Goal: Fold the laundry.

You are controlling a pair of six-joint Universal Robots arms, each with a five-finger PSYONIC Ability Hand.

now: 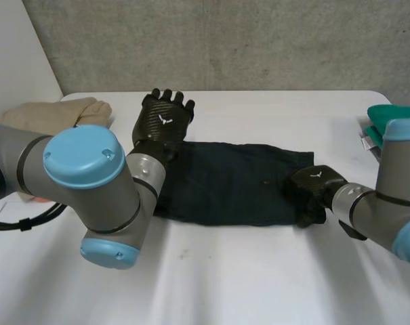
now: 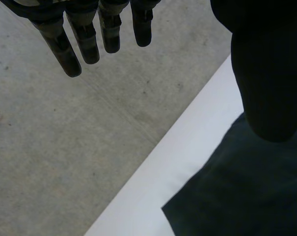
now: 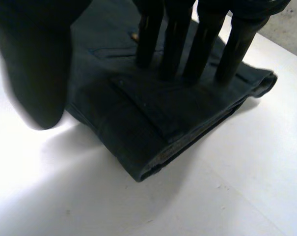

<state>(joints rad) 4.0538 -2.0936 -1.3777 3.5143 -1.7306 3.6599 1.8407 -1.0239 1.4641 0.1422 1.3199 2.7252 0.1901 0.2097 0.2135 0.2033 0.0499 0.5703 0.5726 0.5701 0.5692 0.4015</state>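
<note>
Laundry: one dark garment (image 1: 232,183), shorts I think, lies on the counter (image 1: 259,277) already doubled into a long band. My right hand (image 1: 313,189) presses straight fingers on its right end, gripping nothing. My left hand (image 1: 165,120) hovers open and empty over its far left corner. A crosswise fold seems left.

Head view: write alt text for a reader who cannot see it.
A folded dark navy garment lies across a white table; the robot's right hand rests straight fingers on its right end, and the left hand, fingers straight, is at its left end. A beige cloth pile sits at far left, a green item at far right.
</note>
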